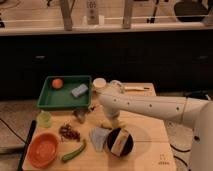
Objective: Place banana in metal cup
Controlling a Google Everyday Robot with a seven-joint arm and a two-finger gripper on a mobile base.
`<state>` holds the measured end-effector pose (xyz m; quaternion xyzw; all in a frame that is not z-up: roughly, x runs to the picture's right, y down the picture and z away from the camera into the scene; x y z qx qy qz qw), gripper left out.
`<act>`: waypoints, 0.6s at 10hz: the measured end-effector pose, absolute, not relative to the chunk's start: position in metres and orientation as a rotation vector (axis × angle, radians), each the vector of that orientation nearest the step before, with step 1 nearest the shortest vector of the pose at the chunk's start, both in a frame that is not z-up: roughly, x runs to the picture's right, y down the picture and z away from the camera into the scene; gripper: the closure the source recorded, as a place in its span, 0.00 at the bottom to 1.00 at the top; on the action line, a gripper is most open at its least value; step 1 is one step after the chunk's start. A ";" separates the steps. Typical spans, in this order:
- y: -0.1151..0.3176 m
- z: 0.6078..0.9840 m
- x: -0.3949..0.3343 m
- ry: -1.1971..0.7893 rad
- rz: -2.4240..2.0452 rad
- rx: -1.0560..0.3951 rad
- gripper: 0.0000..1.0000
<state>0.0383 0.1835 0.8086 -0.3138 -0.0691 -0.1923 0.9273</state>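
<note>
- My gripper point(111, 120) hangs pointing down over the wooden table point(150, 134), near the metal cup point(80, 116) on its camera-right side, not above it.
- The banana point(106, 125) shows as a bit of yellow right at the gripper's tip, on that same side of the metal cup. It seems to sit at or just off the table, though the view is too poor for me to be sure.
- I cannot tell how wide my gripper stands, nor whether it has hold of the banana.
- If my hold is shallow, I judge the banana could slip out on the way across to the metal cup.
- The metal cup is small. A banana brought in lying flat would likely bridge its rim or roll off, so it should go in end first.
- A low or wide swing could knock the metal cup over, or shove it toward the green tray point(62, 97) just behind it.
</note>
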 end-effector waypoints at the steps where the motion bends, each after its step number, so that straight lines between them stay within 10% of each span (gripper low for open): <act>1: 0.183 0.811 0.040 -0.143 -0.392 -0.647 0.20; 6: 0.185 0.822 0.037 -0.156 -0.388 -0.662 0.20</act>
